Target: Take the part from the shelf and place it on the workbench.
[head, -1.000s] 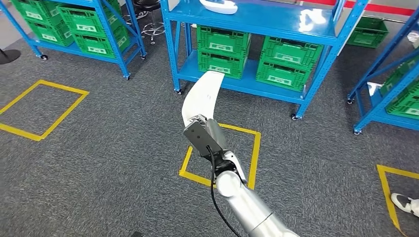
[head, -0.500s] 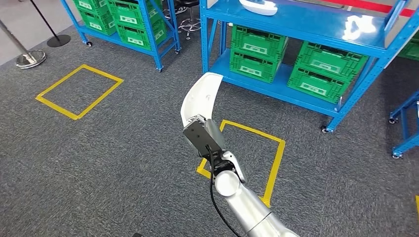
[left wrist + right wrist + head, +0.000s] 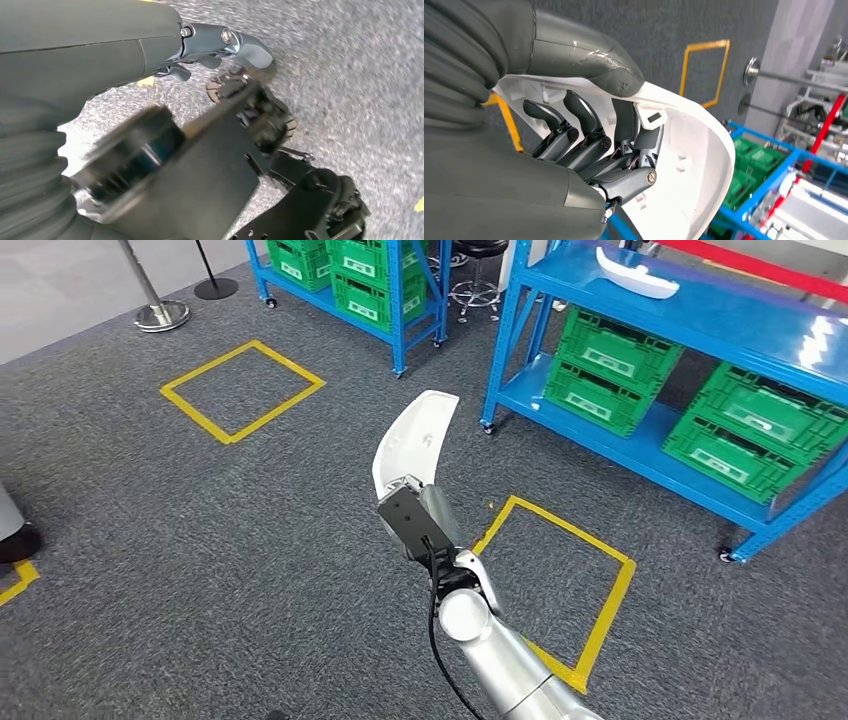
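The white curved part (image 3: 414, 438) is held up in the air above the grey carpet (image 3: 200, 540), well forward of the robot's chest, with its broad end pointing away toward the shelving. The right robot hand (image 3: 594, 145) grips it: in the right wrist view the thick grey thumb presses on the part's outer edge while the dark fingers (image 3: 574, 112) curl into its hollow inner side (the ribbed inside of the shell faces the camera there). In the head view the silver right arm (image 3: 495, 650) rises from below and the wrist's dark housing sits just under the part's lower end.

The left robot hand (image 3: 220, 45) hangs low over the carpet; its fingers look curled in with nothing between them, though the picture is blurred.

On the floor just beside the arm lies a square of yellow tape (image 3: 560, 580), and a second yellow square (image 3: 243, 390) lies well apart to the left. Beyond stands a blue shelf (image 3: 690, 330) with green crates (image 3: 610, 360) on its lower level and another white part (image 3: 637, 278) on its upper level. A second blue rack (image 3: 350, 280) with green crates stands further left, near two stanchion posts (image 3: 155, 300).
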